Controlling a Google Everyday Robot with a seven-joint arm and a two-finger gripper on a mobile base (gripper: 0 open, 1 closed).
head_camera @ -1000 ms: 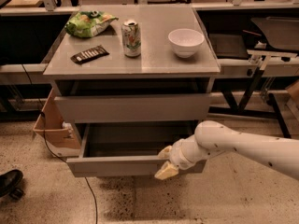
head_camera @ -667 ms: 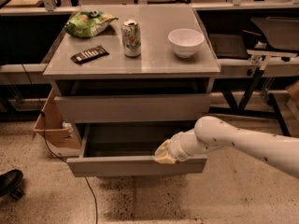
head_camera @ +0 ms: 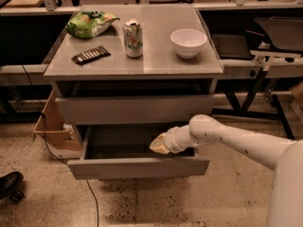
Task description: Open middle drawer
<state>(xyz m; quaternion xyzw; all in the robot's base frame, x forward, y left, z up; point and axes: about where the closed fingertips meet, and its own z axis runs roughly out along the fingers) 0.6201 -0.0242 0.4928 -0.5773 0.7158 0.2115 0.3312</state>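
Observation:
The middle drawer point(head_camera: 137, 167) is a wide plain grey handleless drawer. It stands pulled out toward me, and its shallow grey tray point(head_camera: 123, 145) shows inside. My gripper point(head_camera: 160, 144) has a beige tip on a white arm that reaches in from the right. It hovers over the right part of the open tray, just behind the drawer's front panel, and holds nothing that I can see. A shut grey drawer front point(head_camera: 135, 109) sits above the open drawer. Anything below the open drawer is hidden.
On the cabinet top point(head_camera: 156, 63) are a green chip bag point(head_camera: 90, 22), a dark snack bar point(head_camera: 91, 55), a soda can point(head_camera: 133, 38) and a white bowl point(head_camera: 188, 41). A cardboard box point(head_camera: 52, 126) and a cable point(head_camera: 90, 193) lie at the left. A dark bench point(head_camera: 279, 37) stands at the right.
My gripper has come away from the drawer's front edge and moved left and back over the tray. The drawer stays pulled out as before.

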